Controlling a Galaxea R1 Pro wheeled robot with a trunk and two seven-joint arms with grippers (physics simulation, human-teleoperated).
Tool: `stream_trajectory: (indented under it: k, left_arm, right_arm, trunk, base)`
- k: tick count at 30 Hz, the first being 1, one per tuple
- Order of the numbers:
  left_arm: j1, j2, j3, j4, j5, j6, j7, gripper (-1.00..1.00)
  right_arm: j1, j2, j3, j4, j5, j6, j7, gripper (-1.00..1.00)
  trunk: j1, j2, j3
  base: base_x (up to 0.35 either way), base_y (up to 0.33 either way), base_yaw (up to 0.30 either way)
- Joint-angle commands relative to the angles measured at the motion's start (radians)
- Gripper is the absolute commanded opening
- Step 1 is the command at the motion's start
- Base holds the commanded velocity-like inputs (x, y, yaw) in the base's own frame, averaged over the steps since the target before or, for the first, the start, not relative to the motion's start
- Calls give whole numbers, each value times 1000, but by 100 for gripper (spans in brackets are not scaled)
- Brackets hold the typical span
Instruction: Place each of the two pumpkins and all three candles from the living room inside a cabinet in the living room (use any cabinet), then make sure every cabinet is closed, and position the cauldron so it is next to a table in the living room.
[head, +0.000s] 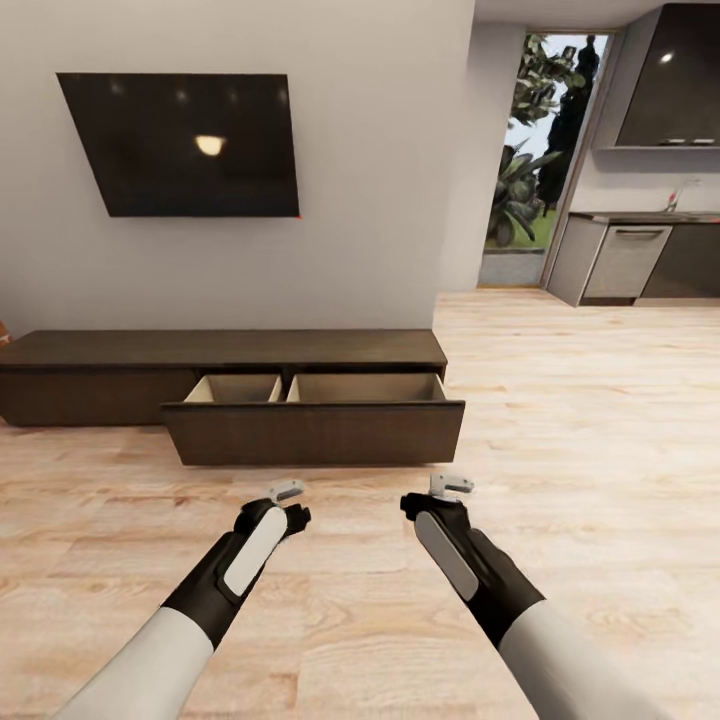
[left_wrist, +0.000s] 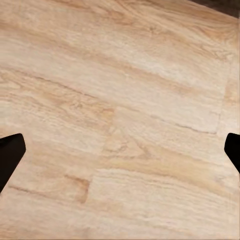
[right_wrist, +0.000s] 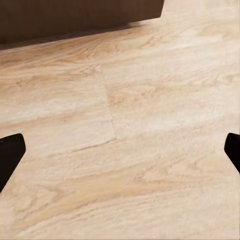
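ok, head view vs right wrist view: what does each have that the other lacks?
Head view alone: the wall-mounted TV, the cabinet's open drawer with its pale interior, the kitchen units at the back, and both arms with the left tool and right tool.

Right wrist view alone: the right tool's dark fingertips wide apart, nothing between them.

Shared: the wood floor and the cabinet's dark front.
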Motion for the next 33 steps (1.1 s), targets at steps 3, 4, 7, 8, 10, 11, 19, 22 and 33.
stream_trajectory:
  k: [3, 4, 7, 8, 10, 11, 19, 22, 33]
  left_arm:
    - [2, -3, -15, 55, -70, -129, -8, 100]
    - [2, -3, -23, 69, -81, -150, -20, 100]
    - [2, -1, -40, 86, -94, -199, -46, 100]
    - [2, -1, -43, 88, -96, -210, -52, 100]
    - [2, -1, -48, 91, -99, -220, -57, 100]
    - [2, -1, -53, 92, -100, -224, -59, 100]
    - [2, 0, -65, 93, -101, -231, -63, 100]
    - [2, 0, -65, 94, -101, -231, -63, 100]
    - [2, -2, -142, 88, -132, -230, -65, 100]
  right_arm:
    - [-1, -2, 60, 6, -9, -93, 4, 100]
    - [-1, -2, 64, 6, -9, -102, 12, 100]
    - [-1, -2, 69, 6, -8, -115, 32, 100]
    - [-1, -2, 70, 6, -7, -118, 36, 100]
    - [0, -2, 71, 6, -7, -120, 39, 100]
    - [0, -2, 71, 6, -6, -121, 41, 100]
    - [0, -2, 73, 5, -6, -122, 44, 100]
    - [-1, -2, 73, 5, -6, -121, 45, 100]
    - [9, -3, 117, -13, -2, -143, 93, 100]
  trunk:
    - [11, -22, -10]
    - [15, -29, -14]
    - [27, -50, -23]
    - [31, -57, -26]
    - [38, -71, -32]
    - [42, -78, -36]
    - [73, -134, -61]
    - [84, -155, -70]
    - [126, -232, -104]
  base:
    - [0, 0, 0]
    - [0, 0, 0]
    - [0, 0, 0]
    - [0, 0, 0]
    - [0, 0, 0]
    - [0, 0, 0]
    - [59, 0, 0]
    - [84, 0, 0]
    - [85, 0, 0]
